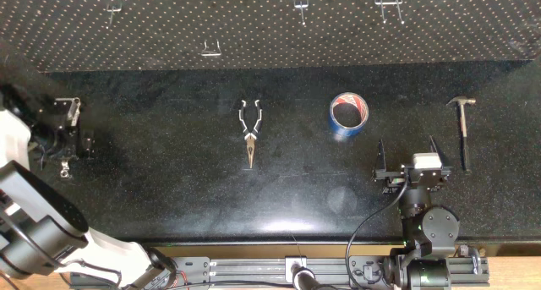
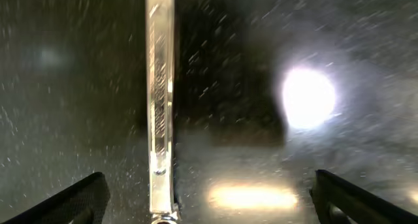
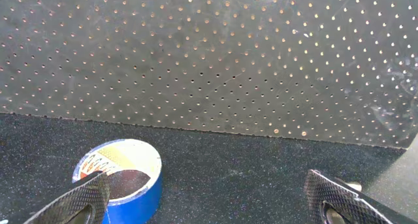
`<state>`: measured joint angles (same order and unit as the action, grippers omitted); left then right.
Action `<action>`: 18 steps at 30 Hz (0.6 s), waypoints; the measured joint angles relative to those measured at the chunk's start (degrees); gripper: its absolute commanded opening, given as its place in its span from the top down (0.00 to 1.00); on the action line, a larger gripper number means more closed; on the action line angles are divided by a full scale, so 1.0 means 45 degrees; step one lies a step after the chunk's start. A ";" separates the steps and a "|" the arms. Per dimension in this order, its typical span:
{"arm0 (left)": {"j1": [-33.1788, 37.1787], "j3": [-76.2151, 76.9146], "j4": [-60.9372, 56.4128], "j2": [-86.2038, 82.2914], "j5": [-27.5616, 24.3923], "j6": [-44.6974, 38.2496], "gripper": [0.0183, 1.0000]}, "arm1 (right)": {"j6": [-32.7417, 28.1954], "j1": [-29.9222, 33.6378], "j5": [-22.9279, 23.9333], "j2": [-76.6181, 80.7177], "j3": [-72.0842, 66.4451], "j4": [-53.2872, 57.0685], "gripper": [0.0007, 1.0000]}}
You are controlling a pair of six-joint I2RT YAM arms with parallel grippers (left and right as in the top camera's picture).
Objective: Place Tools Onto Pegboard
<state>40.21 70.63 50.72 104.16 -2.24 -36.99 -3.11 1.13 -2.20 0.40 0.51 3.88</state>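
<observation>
— How many things lie on the black speckled bench (image 1: pixel 169 180)?
— Four, one of each kind: one pair of silver needle-nose pliers (image 1: pixel 250 134), one roll of blue tape (image 1: pixel 348 114), one black-handled hammer (image 1: pixel 463 134), and one long shiny metal bar-shaped tool (image 2: pixel 160 106).
— And on the dark perforated pegboard (image 1: pixel 254 28) at the far side?
— One board, four small metal hooks: a left hook (image 1: pixel 112 13), a nearer hook (image 1: pixel 211 46), a middle hook (image 1: pixel 301 9), a right hook (image 1: pixel 389 8).

text: none legible | tape roll (image 3: pixel 108 160): label print unreadable
</observation>
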 measured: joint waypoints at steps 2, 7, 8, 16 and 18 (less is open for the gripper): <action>0.0272 -0.0034 -0.0112 0.0000 -0.0044 0.0039 0.00 | 0.0000 0.0000 0.0000 0.0005 0.0000 0.0000 0.02; 0.0107 -0.0248 -0.0593 0.0000 -0.0087 0.0039 0.00 | 0.0000 0.0000 0.0000 0.0000 0.0000 0.0000 0.03; 0.0068 -0.0379 -0.0738 0.0000 -0.0087 0.0044 0.00 | 0.0000 0.0000 0.0000 0.0005 0.0000 0.0000 0.02; 0.0053 -0.0855 -0.1175 0.0000 -0.0287 0.0049 0.00 | 0.0000 0.0000 0.0000 0.0000 0.0000 0.0000 0.02; 0.0053 -0.0855 -0.1205 0.0000 -0.0325 0.0053 0.00 | 0.0000 0.0000 0.0000 0.0000 0.0000 0.0000 0.02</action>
<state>40.45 66.78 45.30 104.16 -3.70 -36.75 -3.11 1.13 -2.20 0.40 0.51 3.88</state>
